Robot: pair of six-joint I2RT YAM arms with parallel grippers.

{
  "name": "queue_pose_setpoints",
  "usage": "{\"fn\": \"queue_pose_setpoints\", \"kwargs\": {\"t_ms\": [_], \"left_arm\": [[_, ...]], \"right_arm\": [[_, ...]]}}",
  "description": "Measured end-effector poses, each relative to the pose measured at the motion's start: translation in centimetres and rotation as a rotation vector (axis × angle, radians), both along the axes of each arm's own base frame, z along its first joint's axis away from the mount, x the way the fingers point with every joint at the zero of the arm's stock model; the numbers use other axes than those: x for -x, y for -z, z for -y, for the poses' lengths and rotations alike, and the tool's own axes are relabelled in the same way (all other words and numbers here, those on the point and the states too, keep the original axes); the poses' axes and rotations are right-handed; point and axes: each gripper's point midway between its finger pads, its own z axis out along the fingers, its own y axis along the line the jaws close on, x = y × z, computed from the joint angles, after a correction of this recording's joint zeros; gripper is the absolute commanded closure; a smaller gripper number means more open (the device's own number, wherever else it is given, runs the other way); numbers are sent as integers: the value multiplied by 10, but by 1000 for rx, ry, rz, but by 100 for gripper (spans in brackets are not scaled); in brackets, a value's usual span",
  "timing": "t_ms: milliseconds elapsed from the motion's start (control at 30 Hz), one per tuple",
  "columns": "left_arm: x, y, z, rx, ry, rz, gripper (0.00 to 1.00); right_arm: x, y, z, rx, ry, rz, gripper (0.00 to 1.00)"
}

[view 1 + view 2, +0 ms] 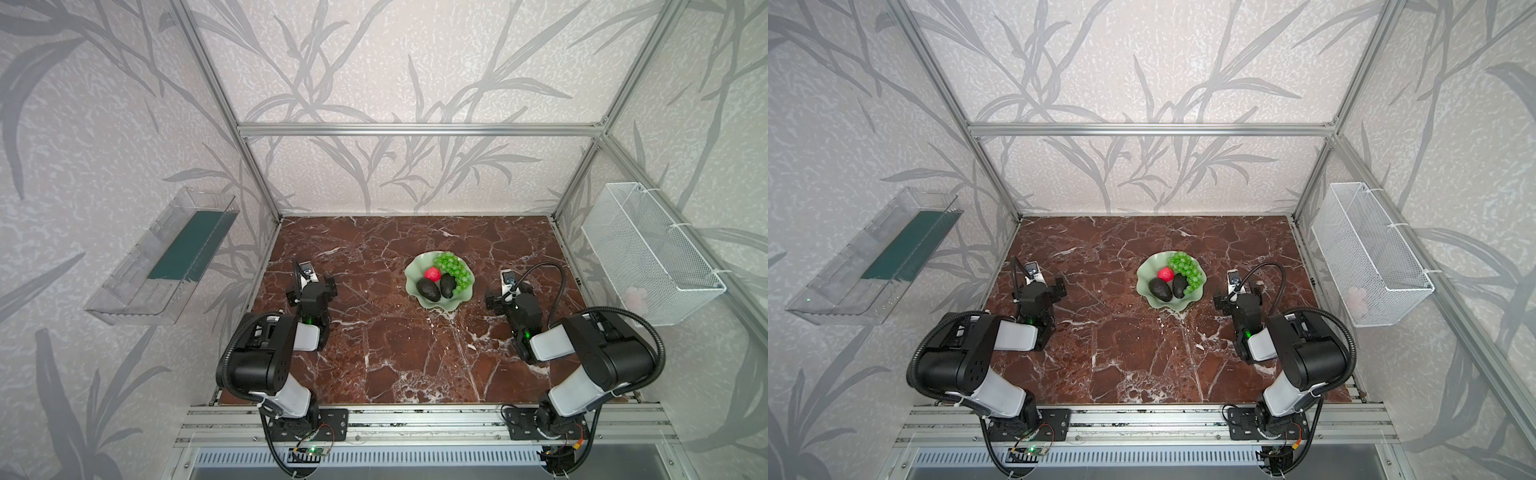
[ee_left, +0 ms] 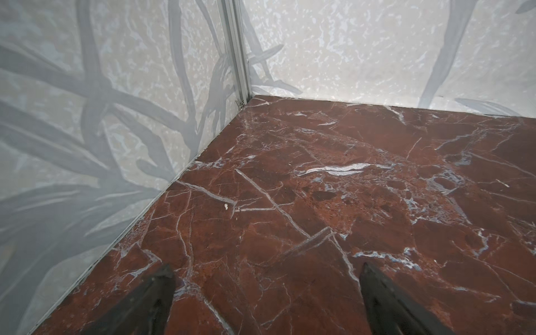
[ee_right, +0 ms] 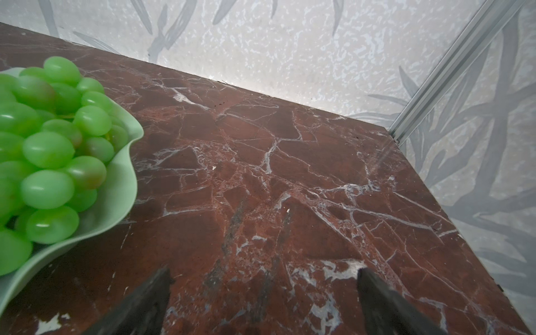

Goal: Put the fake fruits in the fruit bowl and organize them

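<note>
**Top views.** Nearest the lens, two black-and-white robot arms [image 1: 257,361] fold up from the front aluminium rail [image 1: 415,415]. The left gripper [image 1: 311,291] sits low over the dark red, white-veined marble tabletop [image 1: 374,340], by the left wall and well apart from the fruit. The right gripper [image 1: 510,293] is near the bowl's right side, not touching it. Both pincers are released and hold nothing. Bare marble lies between each of them and the bowl.

The shallow, glossy mint-green bowl with a wavy rim [image 1: 415,270] stands right of the table's centre, with all the fruit inside.
- The bunch of translucent bright green grapes [image 1: 453,268] runs from the back edge along the right rim toward the front.
- The small round red fruit [image 1: 432,274] sits mid-bowl.
- Two dark pebbly egg-shaped avocados [image 1: 429,289] [image 1: 448,285] lie side by side in front of it. The left one's long axis is diagonal and the right one's runs nearly front to back.

A clear plastic tray [image 1: 158,266] hangs on the left wall. A white wire-mesh basket [image 1: 652,253] hangs on the right wall, holding something pale pink that is too faint to name.

**Left wrist view.** The left gripper [image 2: 266,268] shows two dark fingertips spread wide over bare marble. Ahead is the corner frame post [image 2: 237,52].

**Right wrist view.** The right gripper [image 3: 263,271] is likewise spread. The bowl [image 3: 121,185] and the grapes [image 3: 49,150] are cut off at the frame edge.
</note>
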Motion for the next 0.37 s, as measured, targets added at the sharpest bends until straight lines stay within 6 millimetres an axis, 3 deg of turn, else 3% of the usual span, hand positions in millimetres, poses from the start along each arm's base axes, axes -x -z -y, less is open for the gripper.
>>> {"fn": "queue_pose_setpoints", "kwargs": {"t_ms": [367], "left_arm": [[0,3,-4,17,2,-7,1]], "right_arm": [[-2,-8,-2,-6,-10,34,1]]}}
